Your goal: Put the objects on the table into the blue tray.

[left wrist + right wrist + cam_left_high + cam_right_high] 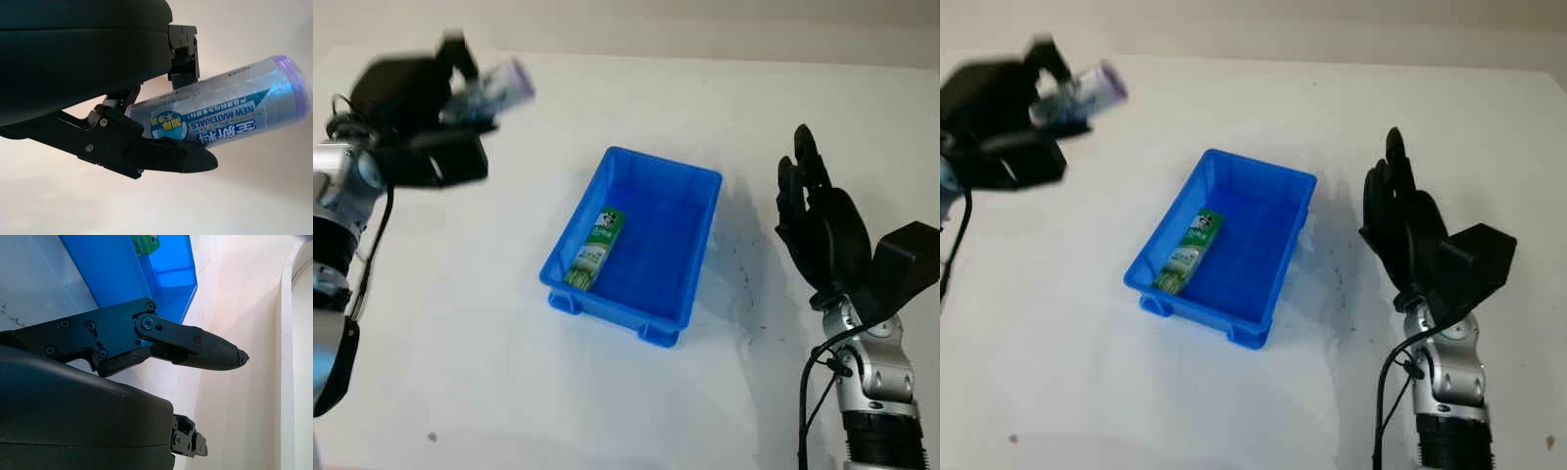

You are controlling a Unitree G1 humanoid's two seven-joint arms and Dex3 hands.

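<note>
While the left hand [431, 117] is raised above the far left of the table [509, 392], a roll [499, 88] is gripped in its fingers [161, 156], lifted clear of the surface; in the left wrist view the roll's [230, 117] clear wrap, blue label and purple end are seen sticking out past the fingers. At the middle, the blue tray [705, 245] is seen on the table, well apart from that hand, and a green carton [595, 250] is laid along its left wall. To the right of the tray, the right hand [818, 220] is held open above the table, nothing grasped
</note>
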